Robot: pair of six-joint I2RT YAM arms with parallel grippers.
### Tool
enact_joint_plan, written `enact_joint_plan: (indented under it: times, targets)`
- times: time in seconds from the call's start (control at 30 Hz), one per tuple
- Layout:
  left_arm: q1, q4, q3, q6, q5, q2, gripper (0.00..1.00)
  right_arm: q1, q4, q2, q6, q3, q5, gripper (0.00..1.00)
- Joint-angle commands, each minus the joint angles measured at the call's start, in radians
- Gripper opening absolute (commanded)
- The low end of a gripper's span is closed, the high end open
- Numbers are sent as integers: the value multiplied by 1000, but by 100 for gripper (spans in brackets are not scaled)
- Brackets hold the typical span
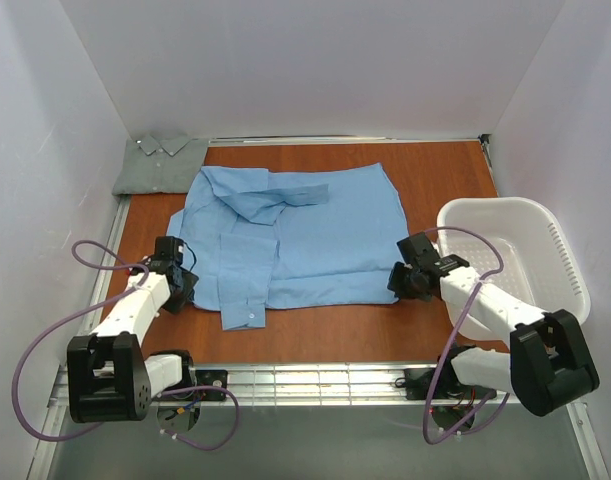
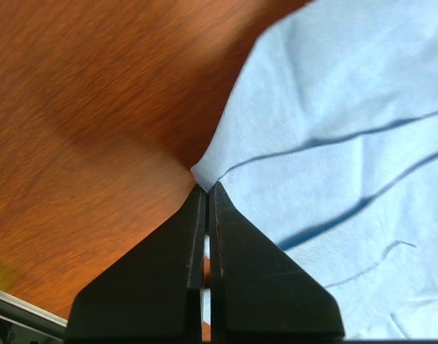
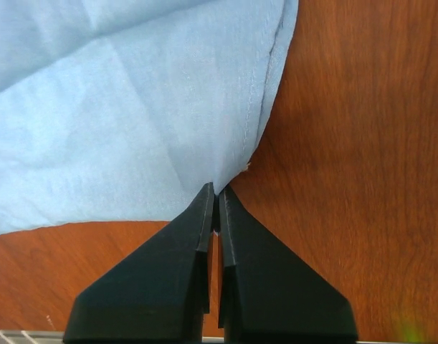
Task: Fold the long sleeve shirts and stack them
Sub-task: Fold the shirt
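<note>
Our left gripper point(image 2: 208, 188), closed tight, pinches the left edge of the light blue collared cloth shirt point(image 1: 305, 230) spread on the brown wooden table point(image 1: 435, 170); the right gripper point(image 3: 217, 190), also closed, nips its hem corner. How much cloth each bites is hidden. We see the grey-green cloth shirt point(image 1: 160, 165) folded far left.

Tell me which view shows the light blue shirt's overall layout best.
Top external: the whole light blue shirt lies spread on the table. The left wrist view shows only the edge pinched by the left gripper; the right wrist view only the corner in the right gripper.
</note>
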Motion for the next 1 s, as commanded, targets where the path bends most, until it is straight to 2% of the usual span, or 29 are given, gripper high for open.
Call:
enact_joint_plan:
  times: [0.0,0.17,0.33,0.5,0.97]
  targets:
    - [6,-41,80,35,-52,-39,0,-3,-52,-62,-45,75,41,1]
    - [4,-101,173,61,-85,-67,0,-3,-83,-120,-89,108,35,1]
    - [6,-80,238,91,-98,-39,0,-7,-84,-99,-125,191,52,1]
    - [4,-34,314,140,-79,24,0,-15,-80,-15,-172,295,87,1]
    - [6,143,426,207,11,337,0,-50,-67,330,-289,541,136,1]
